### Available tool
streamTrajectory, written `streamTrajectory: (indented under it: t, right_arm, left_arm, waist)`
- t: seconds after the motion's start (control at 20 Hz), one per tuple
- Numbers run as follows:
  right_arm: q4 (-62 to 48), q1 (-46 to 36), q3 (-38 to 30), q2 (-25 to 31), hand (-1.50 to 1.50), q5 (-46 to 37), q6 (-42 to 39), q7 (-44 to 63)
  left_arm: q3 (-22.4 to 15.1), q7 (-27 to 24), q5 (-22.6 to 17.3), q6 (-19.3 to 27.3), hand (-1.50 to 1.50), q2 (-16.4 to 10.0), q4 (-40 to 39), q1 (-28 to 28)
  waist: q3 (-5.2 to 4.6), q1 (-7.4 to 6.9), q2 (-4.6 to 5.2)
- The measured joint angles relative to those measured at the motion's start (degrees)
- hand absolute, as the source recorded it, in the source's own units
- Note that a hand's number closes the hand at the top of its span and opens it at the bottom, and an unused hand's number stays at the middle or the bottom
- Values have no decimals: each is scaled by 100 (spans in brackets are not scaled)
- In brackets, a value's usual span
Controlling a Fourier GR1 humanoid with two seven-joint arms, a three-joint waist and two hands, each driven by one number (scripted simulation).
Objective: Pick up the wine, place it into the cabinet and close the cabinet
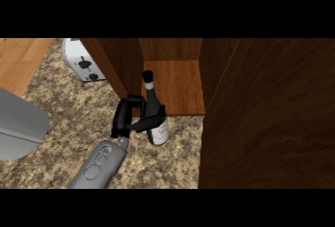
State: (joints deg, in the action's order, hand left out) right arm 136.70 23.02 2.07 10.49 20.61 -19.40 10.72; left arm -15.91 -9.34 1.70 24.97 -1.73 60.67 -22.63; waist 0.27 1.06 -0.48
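A dark wine bottle [157, 131] with a white label stands tilted on the speckled counter [59, 106], just in front of the cabinet's opening. Its neck and black cap point toward the cabinet's lit wooden shelf [175, 88]. My left hand [126, 116] comes in from the lower left on a grey forearm. The fingers and thumb are curled round the bottle's body from its left side. The cabinet's dark wooden door [262, 124] stands open at the right and fills that side. My right hand shows nowhere.
A white toaster [82, 63] sits at the back left beside the cabinet's left wall [115, 62]. A large grey rounded object [16, 126] lies at the left edge. A light wooden surface [20, 57] shows at the upper left.
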Motion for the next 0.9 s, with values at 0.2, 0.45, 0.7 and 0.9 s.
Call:
streamTrajectory:
  t: [0.2,0.45,0.7,0.9]
  right_arm:
    - [-25,62,-7,-41,-150,26,-78,-109]
    - [-53,155,30,-62,-150,49,-190,-231]
    - [-67,61,-41,-26,-150,91,-202,-243]
    - [-61,96,16,-39,-150,128,-222,-234]
  left_arm:
    - [-216,96,-200,383,150,-42,-97,-96]
    - [-480,335,-158,895,150,-64,-284,-250]
    - [-644,618,-42,1102,150,79,-1086,-1003]
    - [-637,571,-266,1076,150,137,-1983,-1762]
  waist:
    - [12,-4,-18]
    - [31,18,-46]
    - [3,128,25]
    - [-21,221,81]
